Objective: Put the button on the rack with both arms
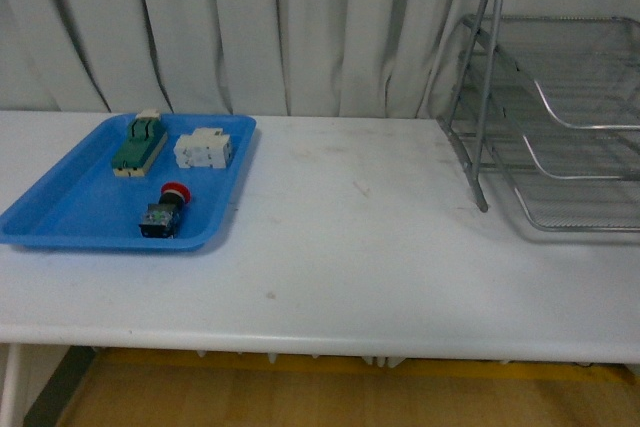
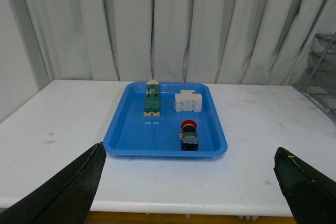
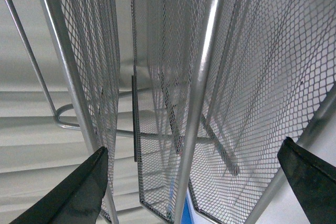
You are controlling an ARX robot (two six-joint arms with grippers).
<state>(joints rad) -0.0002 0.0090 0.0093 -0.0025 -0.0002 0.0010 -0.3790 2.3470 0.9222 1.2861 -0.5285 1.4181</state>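
The button point(image 1: 164, 211) point(image 2: 189, 135), red cap on a dark body, lies in the near part of a blue tray point(image 1: 60, 212) point(image 2: 131, 140) at the table's left. The silver wire rack point(image 1: 560, 117) stands at the right rear of the table. Neither arm shows in the front view. My left gripper point(image 2: 191, 192) is open, held back from the tray over the table's front edge, with the button straight ahead between its fingers point(image 2: 68, 192). My right gripper point(image 3: 194, 187) is open and close up against the rack's mesh point(image 3: 252, 77), nothing held.
In the tray behind the button lie a green-topped beige switch point(image 1: 139, 144) point(image 2: 152, 98) and a white blocky breaker point(image 1: 204, 149) point(image 2: 188, 101). White curtains hang behind the table. Bare white tabletop point(image 1: 350, 227) spans between tray and rack.
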